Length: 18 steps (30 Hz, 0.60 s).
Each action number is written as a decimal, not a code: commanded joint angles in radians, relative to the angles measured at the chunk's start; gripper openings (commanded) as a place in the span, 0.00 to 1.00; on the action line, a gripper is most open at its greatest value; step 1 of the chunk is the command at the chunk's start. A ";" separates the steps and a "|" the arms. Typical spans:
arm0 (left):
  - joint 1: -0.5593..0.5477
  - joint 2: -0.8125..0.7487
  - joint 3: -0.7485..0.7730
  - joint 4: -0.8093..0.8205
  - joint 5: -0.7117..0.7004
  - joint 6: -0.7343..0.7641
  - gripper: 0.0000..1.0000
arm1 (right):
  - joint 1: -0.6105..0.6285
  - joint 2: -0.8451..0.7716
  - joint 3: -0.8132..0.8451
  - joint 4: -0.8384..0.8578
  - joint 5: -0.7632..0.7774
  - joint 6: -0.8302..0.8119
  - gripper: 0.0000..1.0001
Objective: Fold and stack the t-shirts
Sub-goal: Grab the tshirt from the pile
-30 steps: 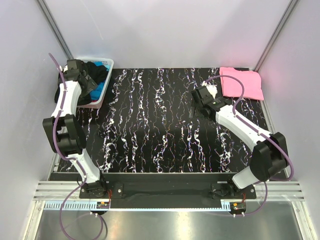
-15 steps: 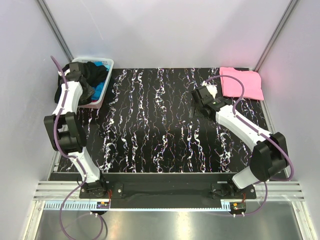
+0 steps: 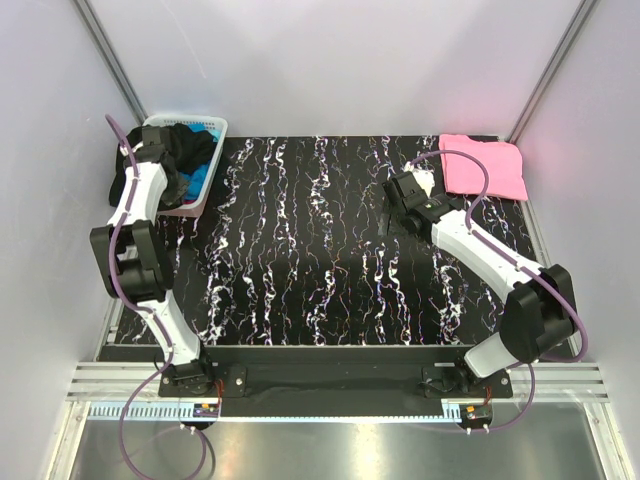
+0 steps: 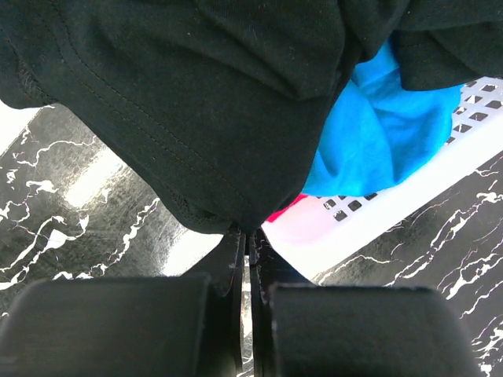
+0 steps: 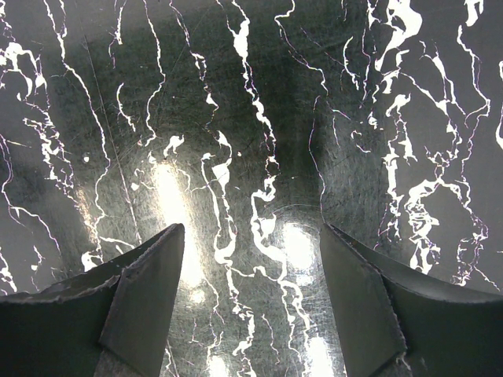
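Observation:
A large black t-shirt [image 4: 196,102] spills out of the white basket [image 4: 409,196] and hangs over its near-left rim. My left gripper [image 4: 246,232] is shut on the black shirt's lowest fold, beside the basket rim. Under the black cloth lie a bright blue t-shirt [image 4: 377,133] and a sliver of a red one [image 4: 284,210]. From above, my left gripper [image 3: 138,160] is at the basket's left side, on the black t-shirt [image 3: 188,150]. A folded pink t-shirt [image 3: 485,166] lies at the far right corner. My right gripper [image 5: 251,243] hovers open over bare table, left of the pink shirt.
The white slotted basket [image 3: 203,183] stands at the table's far left corner, against the left wall. The black marbled table [image 3: 320,250] stretches between the arms. Walls close in on the left, back and right. My right gripper [image 3: 402,198] hangs over the table's right half.
My left gripper has closed onto the black t-shirt's fold and shifted slightly right at the basket's edge. The right arm has stayed still.

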 commanded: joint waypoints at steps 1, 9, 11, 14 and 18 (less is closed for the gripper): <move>-0.015 -0.081 0.013 0.019 -0.001 0.010 0.00 | -0.006 -0.034 0.004 0.013 -0.016 0.008 0.76; -0.118 -0.214 0.087 0.016 -0.015 0.093 0.00 | -0.006 -0.060 -0.003 0.010 -0.038 0.020 0.76; -0.132 -0.242 0.114 0.007 0.063 0.104 0.00 | -0.006 -0.072 -0.003 0.005 -0.038 0.020 0.76; -0.163 -0.269 0.127 -0.005 0.203 0.115 0.00 | -0.006 -0.088 0.002 -0.015 -0.012 0.023 0.75; -0.283 -0.325 0.105 -0.019 0.326 0.168 0.00 | -0.006 -0.126 0.023 -0.054 0.062 0.044 0.75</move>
